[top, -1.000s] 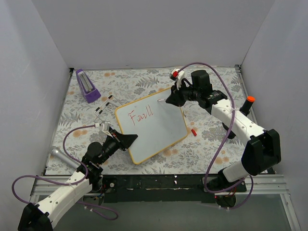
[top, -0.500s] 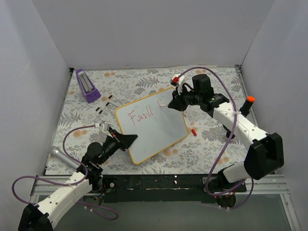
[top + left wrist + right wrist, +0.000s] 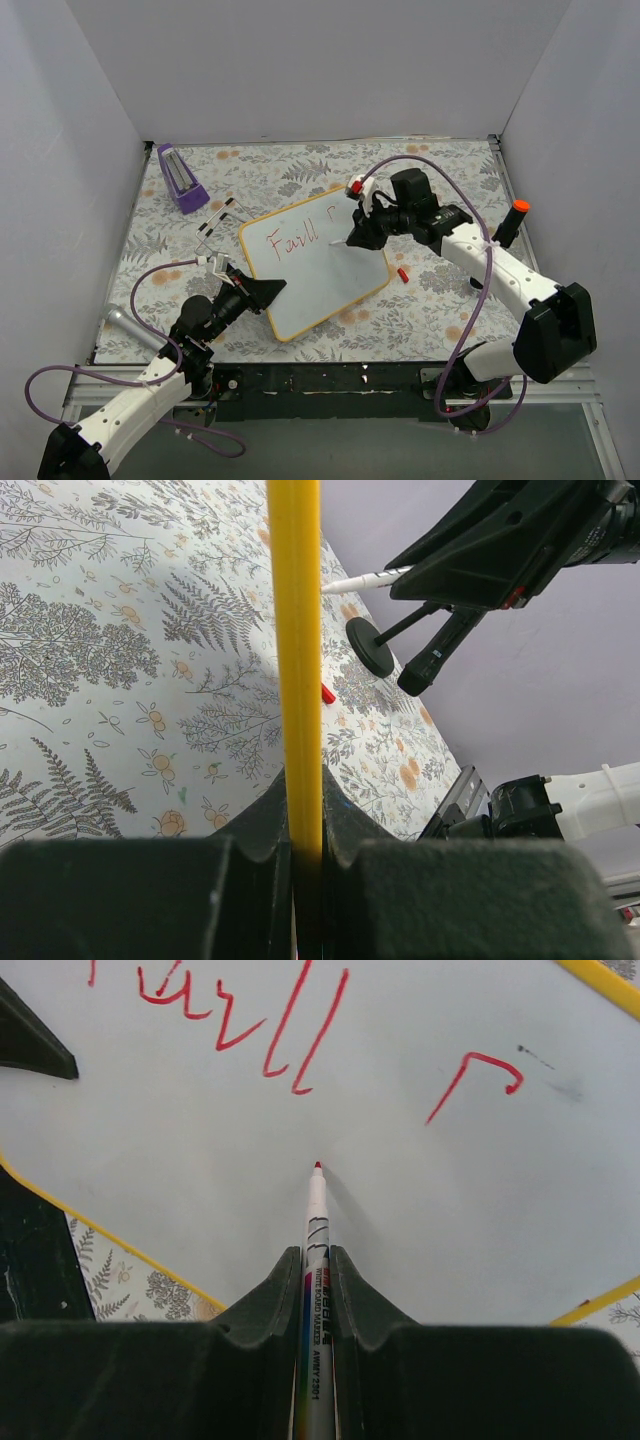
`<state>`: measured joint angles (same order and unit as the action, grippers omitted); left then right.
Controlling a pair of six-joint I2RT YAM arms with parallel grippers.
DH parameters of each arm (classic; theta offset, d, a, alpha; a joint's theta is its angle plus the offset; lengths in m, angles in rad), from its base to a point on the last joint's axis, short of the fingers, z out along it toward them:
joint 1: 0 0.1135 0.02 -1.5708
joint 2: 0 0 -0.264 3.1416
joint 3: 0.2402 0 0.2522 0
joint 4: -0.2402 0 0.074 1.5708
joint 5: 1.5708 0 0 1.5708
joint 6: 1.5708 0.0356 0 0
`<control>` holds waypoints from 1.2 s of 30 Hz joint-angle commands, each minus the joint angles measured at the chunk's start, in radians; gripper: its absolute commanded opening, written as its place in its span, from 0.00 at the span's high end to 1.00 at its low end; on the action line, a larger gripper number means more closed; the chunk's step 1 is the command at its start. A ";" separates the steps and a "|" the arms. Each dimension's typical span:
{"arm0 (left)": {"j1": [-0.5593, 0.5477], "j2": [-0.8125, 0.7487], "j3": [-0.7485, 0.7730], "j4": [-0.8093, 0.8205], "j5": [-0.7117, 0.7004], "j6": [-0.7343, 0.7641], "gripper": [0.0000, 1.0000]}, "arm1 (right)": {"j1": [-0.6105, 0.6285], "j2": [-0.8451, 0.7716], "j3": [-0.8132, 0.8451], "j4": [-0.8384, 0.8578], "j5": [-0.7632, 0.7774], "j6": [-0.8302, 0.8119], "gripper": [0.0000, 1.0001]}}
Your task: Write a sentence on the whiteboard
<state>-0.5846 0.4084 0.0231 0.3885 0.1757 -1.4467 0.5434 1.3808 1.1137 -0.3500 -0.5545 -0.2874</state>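
Top external, whiteboard (image 3: 320, 280) long axis diag, near-L to far-R

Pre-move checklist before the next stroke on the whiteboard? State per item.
1. Board hold: left pincer shut on the whiteboard frame: ok.
2. Pen hold: right pincer shut on the marker, barrel straight in the grip: ok.
3. Marker uncapped, tip pointing at the board: ok.
4. Tip touching the surface: cannot tell; its shadow sits close beside it.
5. Bare white around the tip for the next stroke: ok.
6. The sentence finished: not ok; one word and one started letter only.
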 commanded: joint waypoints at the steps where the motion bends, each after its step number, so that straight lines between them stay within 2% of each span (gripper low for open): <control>1: -0.003 -0.023 0.032 0.121 0.013 0.012 1.00 | 0.036 -0.016 0.032 -0.003 -0.025 0.004 0.99; 13: -0.003 -0.020 0.032 0.119 0.015 0.016 1.00 | -0.039 -0.017 0.112 0.049 0.031 0.027 0.99; 36: -0.004 -0.022 0.026 0.128 0.018 0.014 1.00 | -0.042 0.064 0.150 0.055 0.030 0.045 0.99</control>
<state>-0.5846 0.4095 0.0231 0.3889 0.1772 -1.4441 0.4995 1.4414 1.2232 -0.3252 -0.5224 -0.2504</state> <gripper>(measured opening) 0.039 0.197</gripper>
